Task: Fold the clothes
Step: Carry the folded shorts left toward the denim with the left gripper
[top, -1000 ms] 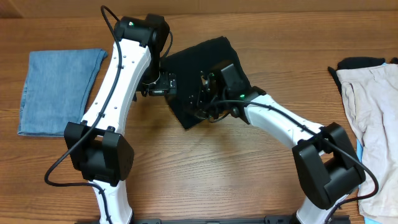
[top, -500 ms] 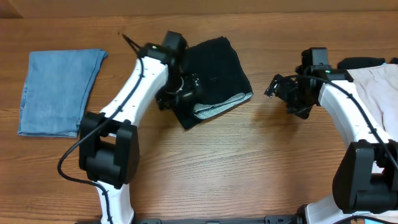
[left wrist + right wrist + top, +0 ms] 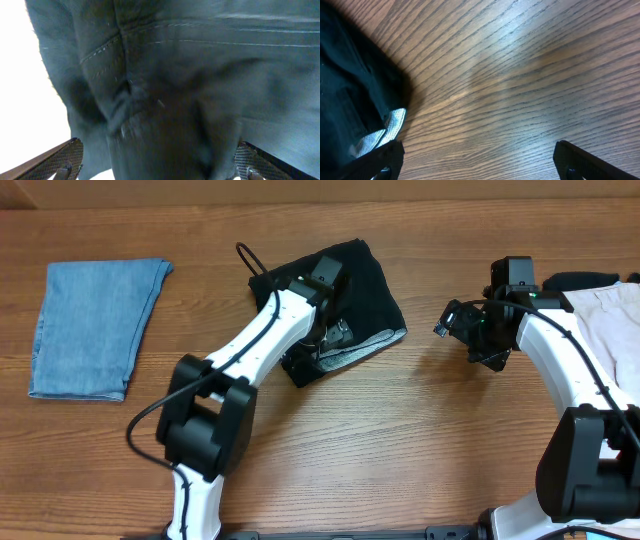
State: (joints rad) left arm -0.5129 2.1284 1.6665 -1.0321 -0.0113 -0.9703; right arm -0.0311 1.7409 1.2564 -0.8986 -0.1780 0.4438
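a folded light-blue denim garment lies flat at 9 o'clock on the wooden surface. near 12 o'clock sits the bunched black garment, with a pale lining showing at its 5 o'clock edge. the left arm hides its 8 o'clock corner, and the left jaws, spread wide, hover just above it. the right jaws hang apart over bare wood, just beside the beige garment at 3 o'clock.

A folded garment lies at the tabletop's left end. A second garment lies mid-table toward the back, under the left hand. The right hand hangs between it and a heap of clothes at the right edge.
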